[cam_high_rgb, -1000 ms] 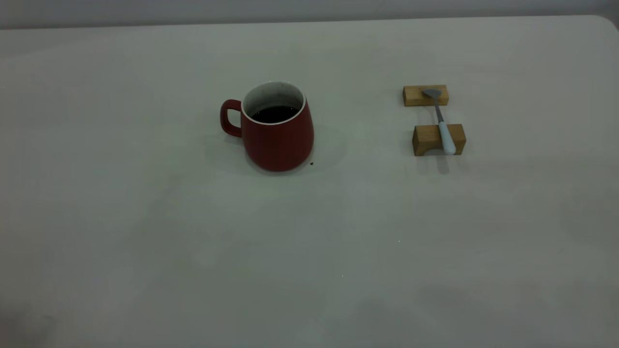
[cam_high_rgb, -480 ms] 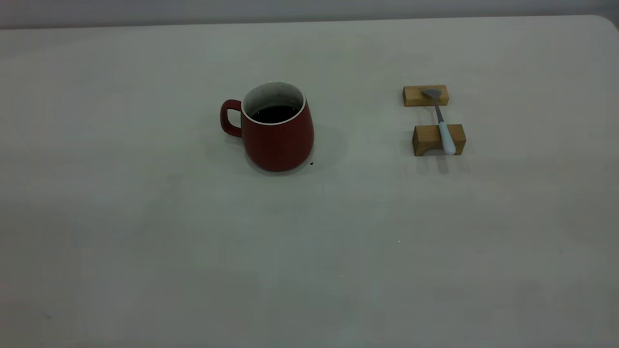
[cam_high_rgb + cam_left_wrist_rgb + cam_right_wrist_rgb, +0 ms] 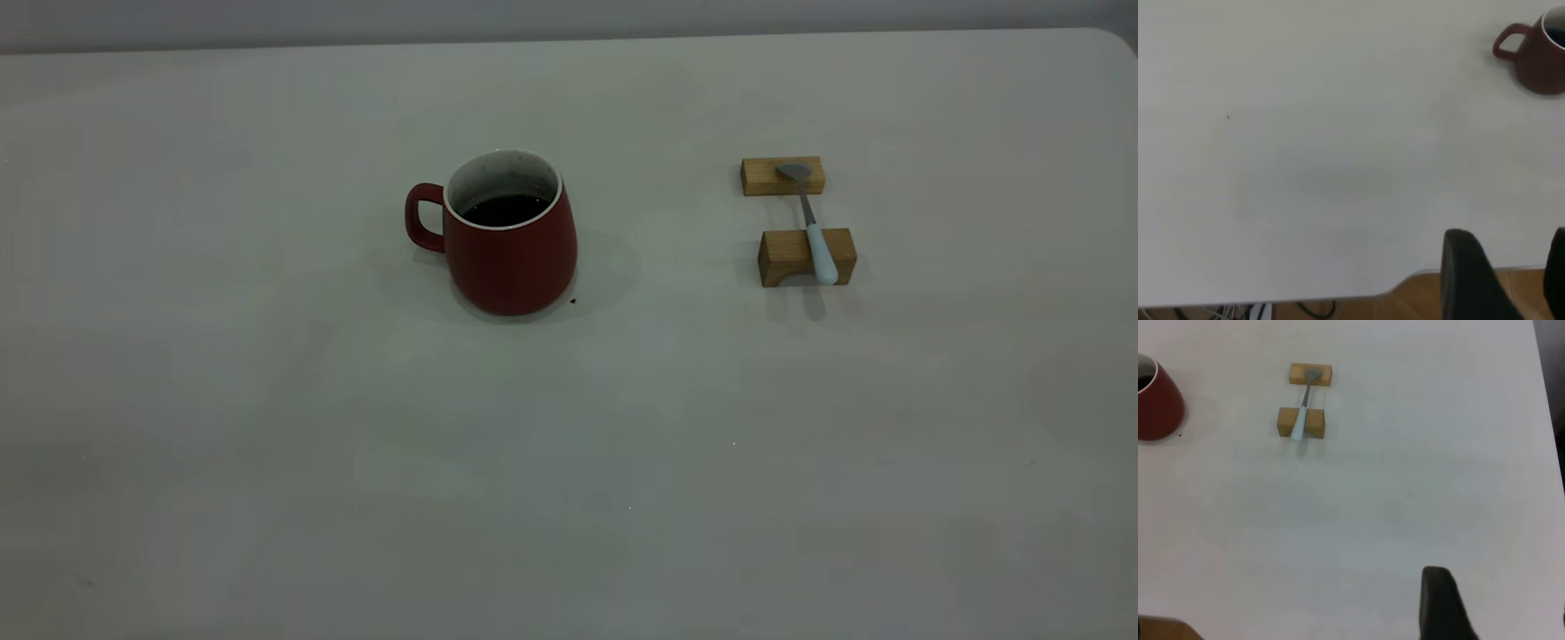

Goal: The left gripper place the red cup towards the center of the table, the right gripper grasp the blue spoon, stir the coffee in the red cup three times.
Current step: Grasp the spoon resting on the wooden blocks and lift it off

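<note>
Standing left of centre in the exterior view, the red cup (image 3: 509, 238) held dark coffee (image 3: 505, 209), its handle pointing to the frame's left. At the upper right the blue spoon (image 3: 812, 224) lay across two wooden blocks (image 3: 805, 257). The table (image 3: 569, 462) was off-white. The left gripper (image 3: 1501, 277) hung at the table's edge, fingers apart, holding nothing. Of the right gripper (image 3: 1498, 607) only one finger was plain, but it was part open.

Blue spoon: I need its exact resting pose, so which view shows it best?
Exterior view: the blue spoon lies across two wooden blocks, bowl and handle distinct. Right wrist view shows it smaller; left wrist view doesn't show it.
</note>
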